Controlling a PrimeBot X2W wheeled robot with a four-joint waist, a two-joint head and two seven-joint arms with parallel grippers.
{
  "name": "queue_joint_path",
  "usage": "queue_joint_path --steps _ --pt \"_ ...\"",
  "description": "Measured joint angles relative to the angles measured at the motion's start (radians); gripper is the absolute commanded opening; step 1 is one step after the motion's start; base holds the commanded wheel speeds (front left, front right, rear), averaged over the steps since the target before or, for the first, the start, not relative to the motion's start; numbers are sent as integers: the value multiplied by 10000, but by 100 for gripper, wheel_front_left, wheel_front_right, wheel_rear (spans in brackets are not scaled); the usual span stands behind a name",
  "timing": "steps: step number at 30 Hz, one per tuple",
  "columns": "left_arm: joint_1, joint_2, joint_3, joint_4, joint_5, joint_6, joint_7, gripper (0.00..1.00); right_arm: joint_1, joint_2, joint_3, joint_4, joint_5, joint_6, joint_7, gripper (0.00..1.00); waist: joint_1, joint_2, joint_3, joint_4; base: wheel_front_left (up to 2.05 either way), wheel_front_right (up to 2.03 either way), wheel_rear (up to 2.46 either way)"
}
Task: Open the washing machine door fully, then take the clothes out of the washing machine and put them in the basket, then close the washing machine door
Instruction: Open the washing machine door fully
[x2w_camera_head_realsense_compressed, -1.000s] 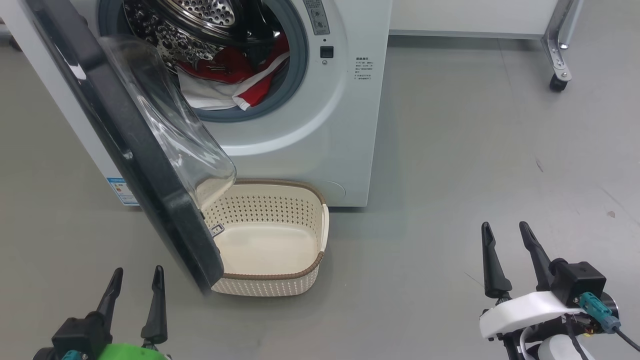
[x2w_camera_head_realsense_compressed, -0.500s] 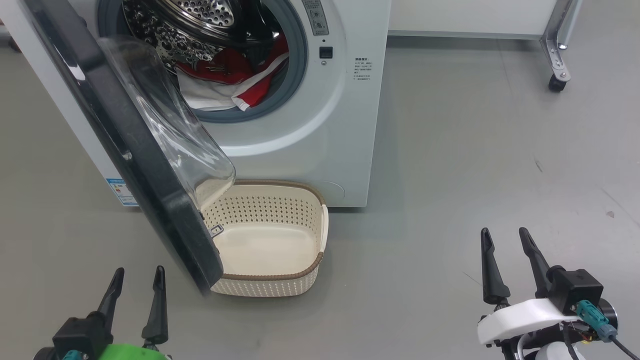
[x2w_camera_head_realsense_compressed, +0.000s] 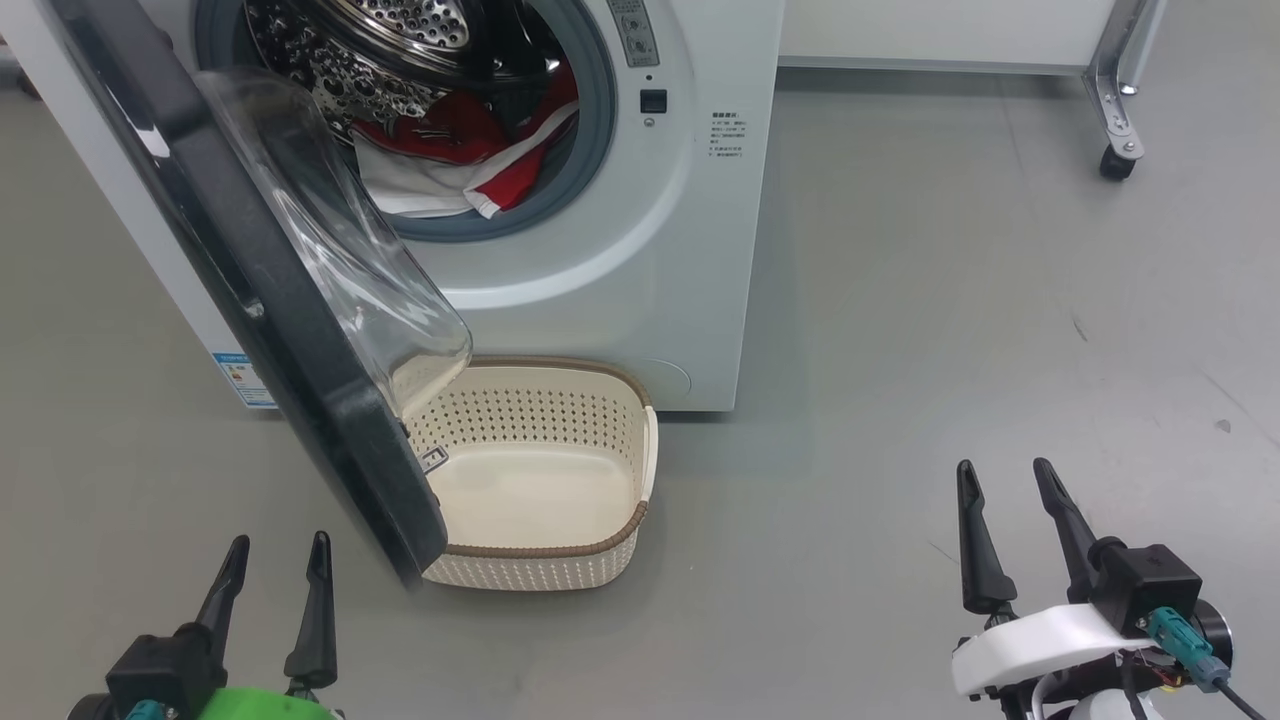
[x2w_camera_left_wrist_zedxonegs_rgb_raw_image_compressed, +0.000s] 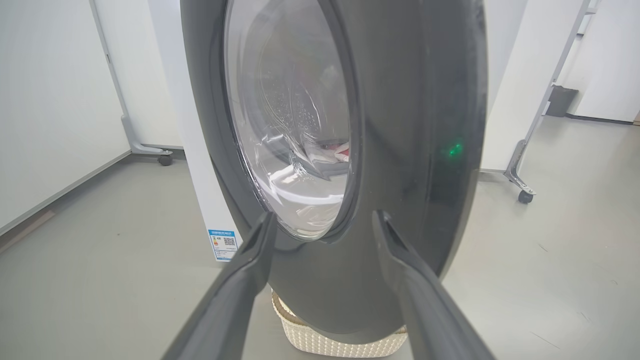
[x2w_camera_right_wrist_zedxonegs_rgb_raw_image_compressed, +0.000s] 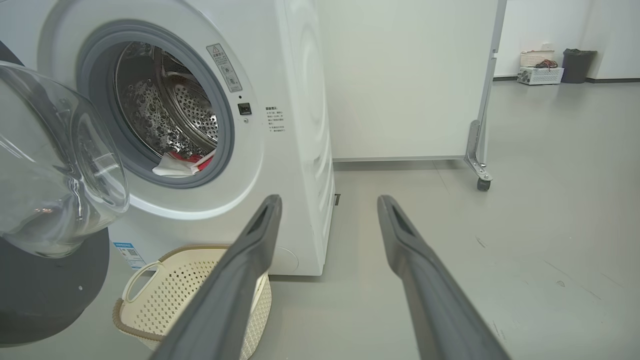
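Washing machine (x2w_camera_head_realsense_compressed: 640, 300): white front-loader standing on the grey floor (x2w_camera_head_realsense_compressed: 900, 300), its round opening uncovered.
Washing machine door (x2w_camera_head_realsense_compressed: 250, 300): swung out towards the robot's left and standing partly open; the black rim faces the left arm and the clear glass bowl (x2w_camera_head_realsense_compressed: 340, 250) bulges towards the opening.
Drum (x2w_camera_head_realsense_compressed: 400, 30): perforated steel, ringed by a grey rubber seal (x2w_camera_head_realsense_compressed: 590, 130).
Clothes (x2w_camera_head_realsense_compressed: 460, 160): red and white garments lying in the lower front of the drum, one striped edge resting on the seal.
Basket (x2w_camera_head_realsense_compressed: 545, 570): cream, perforated, brown-rimmed, empty; on the floor just in front of the machine and below the opening, its left end hidden behind the door's lower edge.
Left gripper (x2w_camera_head_realsense_compressed: 279, 540): fingers spread, holding nothing; low at the left, near the door's outer face, and aimed at it in the left wrist view.
Right gripper (x2w_camera_head_realsense_compressed: 1003, 465): fingers spread, holding nothing; over bare floor at the lower right, well apart from machine and basket.
Blue label (x2w_camera_head_realsense_compressed: 240, 378): low on the machine, left of the door.
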Motion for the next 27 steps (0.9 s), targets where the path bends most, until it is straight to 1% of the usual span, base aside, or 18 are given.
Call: queue_joint_path --steps 10,12,16,17,18,19,27 --pt "0 -2 -2 0 0 0 0 100 27 153 -146 0 -205 100 0 100 1 0 47 29 0 0 0" --pt "0 -2 -2 0 0 0 0 100 29 194 -173 0 -242 176 0 100 0 0 52 30 0 0 0" --pt "0 -2 -4 -2 0 0 0 100 43 276 -222 0 -295 188 0 100 1 0 61 30 0 0 0" --pt "-1 -2 -2 -15 46 0 0 70 48 290 -240 0 -305 194 0 100 0 0 64 30 0 0 0" --pt "-1 0 -2 -31 92 0 0 31 50 301 -259 0 -336 221 0 100 1 0 68 29 0 0 0" --pt "-1 0 -2 -48 119 0 0 0 51 305 -276 0 -382 267 0 100 0 0 72 29 0 0 0" --pt "-6 6 -54 -255 173 0 0 0 138 382 -416 4 -479 359 0 100 0 0 120 30 0 0 0"
